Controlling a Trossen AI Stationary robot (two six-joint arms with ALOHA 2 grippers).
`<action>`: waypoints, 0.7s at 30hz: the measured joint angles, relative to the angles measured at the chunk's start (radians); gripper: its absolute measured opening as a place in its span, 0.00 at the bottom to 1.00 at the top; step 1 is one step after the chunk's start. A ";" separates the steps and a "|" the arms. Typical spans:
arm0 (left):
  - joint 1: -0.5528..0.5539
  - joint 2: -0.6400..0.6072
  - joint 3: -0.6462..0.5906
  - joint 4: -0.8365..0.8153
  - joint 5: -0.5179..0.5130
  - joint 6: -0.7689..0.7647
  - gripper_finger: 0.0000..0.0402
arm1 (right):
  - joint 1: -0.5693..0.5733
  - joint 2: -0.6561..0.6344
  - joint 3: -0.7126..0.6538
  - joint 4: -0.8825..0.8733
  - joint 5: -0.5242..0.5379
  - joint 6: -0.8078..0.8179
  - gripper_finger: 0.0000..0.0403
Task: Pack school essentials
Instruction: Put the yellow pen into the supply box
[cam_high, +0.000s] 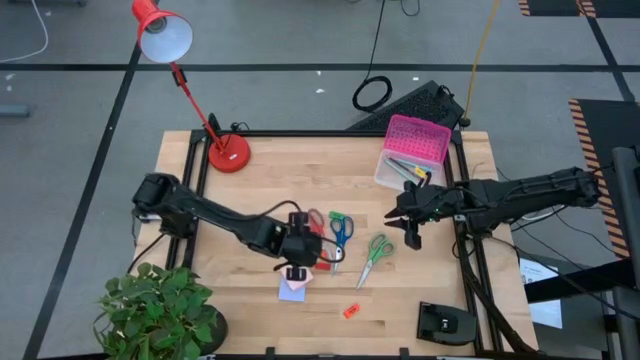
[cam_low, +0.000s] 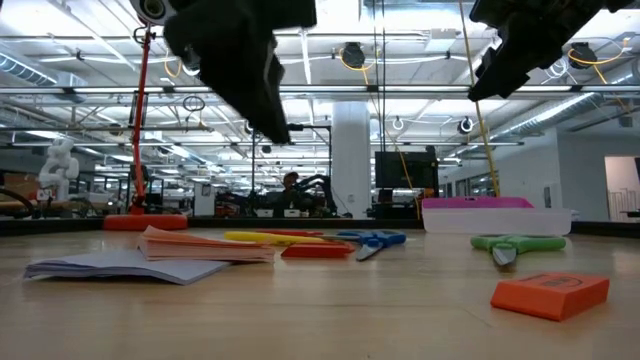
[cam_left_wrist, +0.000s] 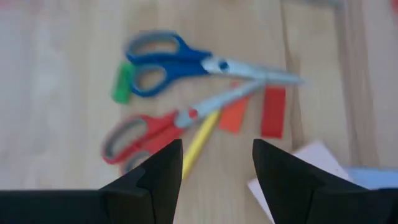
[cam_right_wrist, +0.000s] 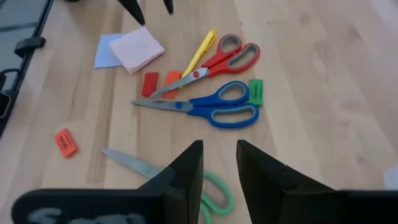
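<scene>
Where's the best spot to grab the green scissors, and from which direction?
Probably from straight above, pinching across the closed blades near the pivot. The green scissors lie flat and apart from the other scissors, so there is room around them. The open right gripper hovers nearest, right over them.

Bright even light, blurred left wrist close-up
</scene>
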 joint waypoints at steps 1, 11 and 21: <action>0.003 0.015 0.000 -0.011 0.015 0.004 0.49 | 0.000 0.000 0.000 0.000 0.000 -0.004 0.22; 0.066 0.102 0.000 -0.073 0.082 0.129 0.48 | 0.000 0.000 0.000 0.000 0.000 -0.026 0.22; 0.152 0.140 0.000 -0.049 0.156 0.156 0.31 | 0.000 0.000 0.000 -0.002 0.000 -0.031 0.22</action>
